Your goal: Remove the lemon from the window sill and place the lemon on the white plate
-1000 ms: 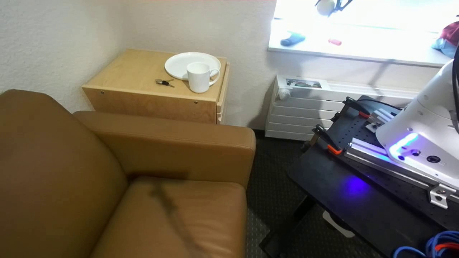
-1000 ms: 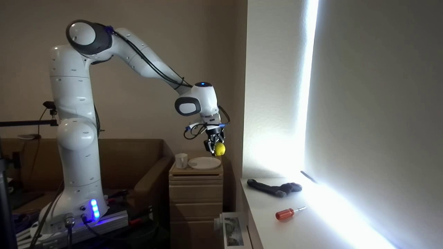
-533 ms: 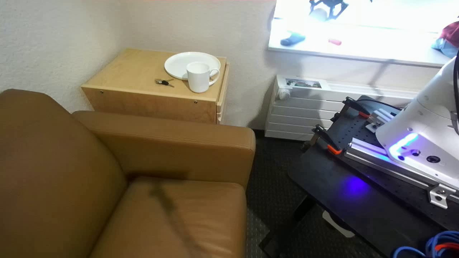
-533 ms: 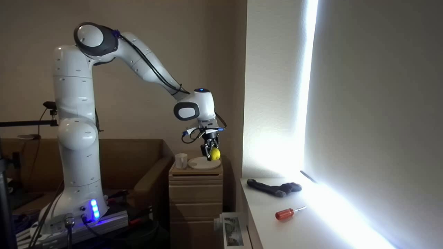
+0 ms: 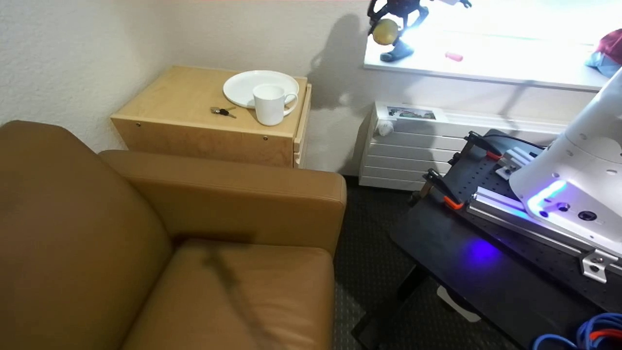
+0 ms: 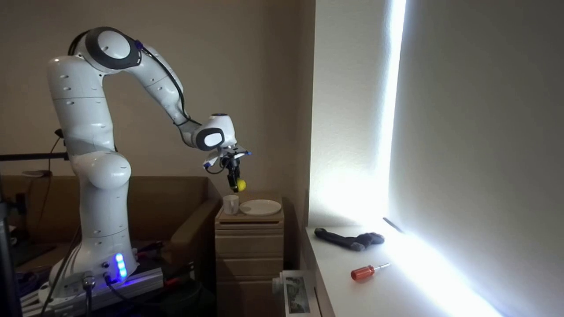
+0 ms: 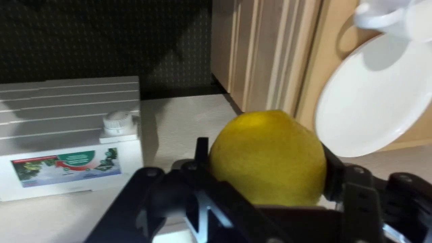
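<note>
The lemon [image 7: 266, 162] is held between the black fingers of my gripper [image 7: 268, 157] in the wrist view. The lemon shows in both exterior views [image 5: 385, 32] [image 6: 242, 185], with my gripper [image 6: 234, 179] shut on it in mid-air. The white plate [image 5: 240, 90] lies on the wooden cabinet; it also shows in the wrist view [image 7: 371, 101], at right beyond the lemon. In an exterior view, the lemon appears above and left of the plate [image 6: 260, 208], apart from it. The window sill [image 6: 348, 295] is bright white; it shows too at upper right [image 5: 491, 65].
A white cup [image 5: 268, 104] stands close by the plate, with keys [image 5: 223, 112] nearby on the cabinet [image 5: 180, 99]. A brown sofa [image 5: 233, 189] stands before it. A radiator [image 5: 403, 155] is under the sill. A red screwdriver [image 6: 362, 273] and dark object [image 6: 350, 241] lie on the sill.
My gripper has moved with the lemon still held. In an exterior view it went left and down, closer to the cabinet side; in an exterior view it dipped, then swung left and rose slightly.
</note>
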